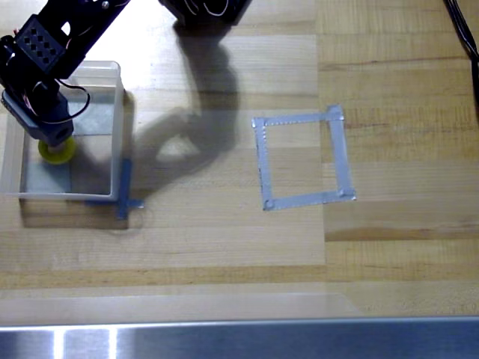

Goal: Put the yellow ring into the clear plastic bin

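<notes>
- One yellow ring [57, 152] we spot inside the clear plastic bin [116, 127], under the gripper [54, 138].
- Claw state: we cannot tell.
- Grey tape square [303, 158] lies well apart, right.

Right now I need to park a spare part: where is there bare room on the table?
Bare wood lies between the clear plastic bin and the grey tape square, and along the front by the metal edge. It is crowded in the bin, with the end effector over the yellow ring.
</notes>
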Controlling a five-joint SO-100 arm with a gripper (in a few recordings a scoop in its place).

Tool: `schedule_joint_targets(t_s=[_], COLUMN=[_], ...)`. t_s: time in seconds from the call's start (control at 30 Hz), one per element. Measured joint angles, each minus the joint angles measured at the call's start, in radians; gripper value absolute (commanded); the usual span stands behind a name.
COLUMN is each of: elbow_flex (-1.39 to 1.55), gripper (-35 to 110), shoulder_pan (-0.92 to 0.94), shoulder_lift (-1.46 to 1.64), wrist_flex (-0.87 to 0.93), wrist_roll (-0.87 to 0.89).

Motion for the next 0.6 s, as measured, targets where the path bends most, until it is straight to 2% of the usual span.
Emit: schedule_joint_targets(t_s=[0.2,0.6], elbow_flex=[0.0,0.0], gripper=[26,27], shoulder_pan=[-0.009,-0.029], shoulder_lift=[-0.002,0.012], wrist_flex=[-0.021,-0.012], wrist_roll=[0.015,0.003])
